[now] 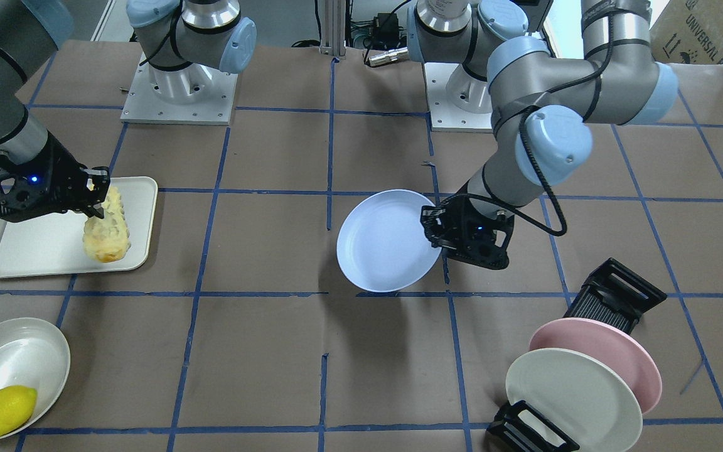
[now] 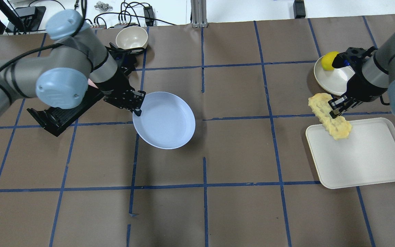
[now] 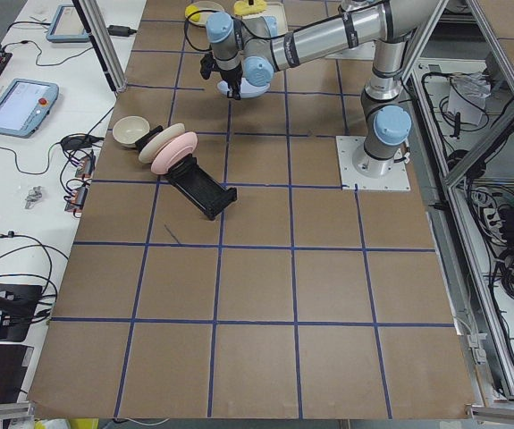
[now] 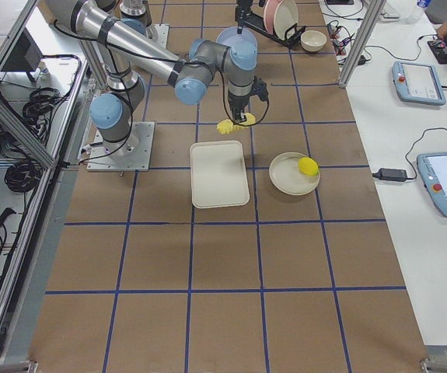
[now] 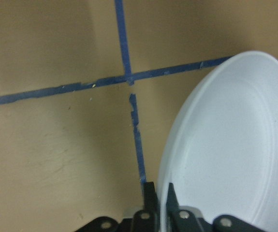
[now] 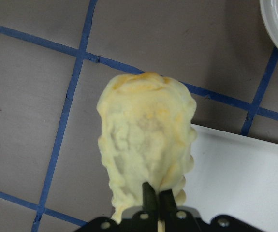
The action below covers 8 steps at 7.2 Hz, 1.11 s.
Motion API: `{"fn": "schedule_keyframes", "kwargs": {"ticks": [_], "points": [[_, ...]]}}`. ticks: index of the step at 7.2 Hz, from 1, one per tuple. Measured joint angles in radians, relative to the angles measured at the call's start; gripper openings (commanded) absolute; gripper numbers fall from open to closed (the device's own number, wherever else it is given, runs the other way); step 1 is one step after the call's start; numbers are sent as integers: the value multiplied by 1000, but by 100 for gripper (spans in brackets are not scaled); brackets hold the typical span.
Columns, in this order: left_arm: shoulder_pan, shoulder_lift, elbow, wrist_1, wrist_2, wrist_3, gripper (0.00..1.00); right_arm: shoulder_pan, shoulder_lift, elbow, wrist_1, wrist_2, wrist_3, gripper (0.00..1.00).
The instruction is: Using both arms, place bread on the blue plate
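My right gripper (image 2: pixel 336 109) is shut on the golden bumpy bread (image 2: pixel 329 115) and holds it above the far inner corner of the white tray (image 2: pixel 372 161). The right wrist view shows the bread (image 6: pixel 146 140) hanging from the closed fingers, partly over the table. My left gripper (image 2: pixel 137 103) is shut on the rim of the pale blue plate (image 2: pixel 165 120) and holds it tilted, a little above the table's middle. The front view shows the bread (image 1: pixel 107 226) at the left and the plate (image 1: pixel 383 242) in the centre. The plate's rim (image 5: pixel 164 193) sits between the left fingers.
A white bowl (image 1: pixel 16 351) with a yellow lemon (image 1: pixel 4 411) stands beyond the tray. A black rack (image 1: pixel 612 295) holds a pink plate (image 1: pixel 619 351) and a cream plate (image 1: pixel 572 395) on my left. A cream bowl (image 2: pixel 131 37) stands behind the left arm.
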<state>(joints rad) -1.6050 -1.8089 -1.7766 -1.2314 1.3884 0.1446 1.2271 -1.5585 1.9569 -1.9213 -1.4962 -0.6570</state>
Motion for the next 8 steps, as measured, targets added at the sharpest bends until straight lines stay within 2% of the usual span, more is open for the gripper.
{"fn": "schedule_keyframes", "kwargs": {"ticks": [3,4,6,7,8], "points": [[-108,-114,-4,187,-25,-137,5,22,-2,-17,19,21,41,11],[-120,-132,-4,220,-49,-159,7,73,-9,-30,28,21,93,12],[-126,-154,-4,285,-87,-170,92,265,-22,-76,31,17,238,12],[-122,-151,-6,305,-87,-169,100,348,-18,-87,27,23,311,12],[-106,-137,-4,304,-83,-168,100,404,-5,-91,18,33,357,12]]}}
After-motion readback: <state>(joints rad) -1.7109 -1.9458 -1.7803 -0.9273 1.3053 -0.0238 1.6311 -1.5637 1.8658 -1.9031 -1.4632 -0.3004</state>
